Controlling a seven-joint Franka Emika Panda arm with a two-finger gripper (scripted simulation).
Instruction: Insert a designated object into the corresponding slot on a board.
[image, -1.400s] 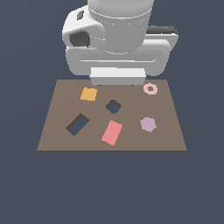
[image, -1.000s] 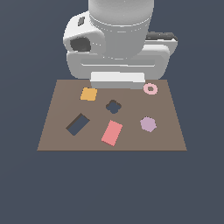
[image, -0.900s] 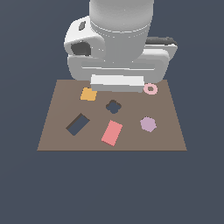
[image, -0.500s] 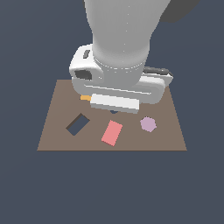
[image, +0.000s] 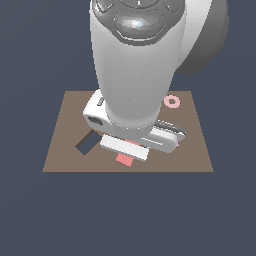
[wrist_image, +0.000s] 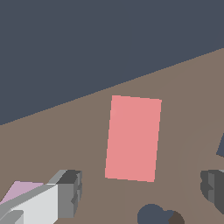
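The salmon-red tile (wrist_image: 133, 138) lies flat on the brown board (wrist_image: 183, 100). In the wrist view it sits just ahead of my gripper (wrist_image: 141, 189), between the lines of the two fingers (wrist_image: 70, 192). The jaws stand wide apart and hold nothing. In the exterior view my gripper (image: 125, 150) hovers low over the board (image: 65, 155), and only the near end of the tile (image: 124, 159) and a strip above the hand's white bar show. The dark slate-blue slot (image: 86, 145) lies to the exterior view's left of the hand; a corner of it shows in the wrist view (wrist_image: 221, 148).
A pink ring (image: 172, 101) lies at the board's far right corner. In the wrist view, the lilac hexagon (wrist_image: 22, 191) shows behind one finger and the dark clover cutout (wrist_image: 154, 215) lies close to the gripper. The arm hides the orange square.
The arm has swung from the board's far edge forward and down over the red tile. It now covers the orange square, the clover cutout and the hexagon in the exterior view.
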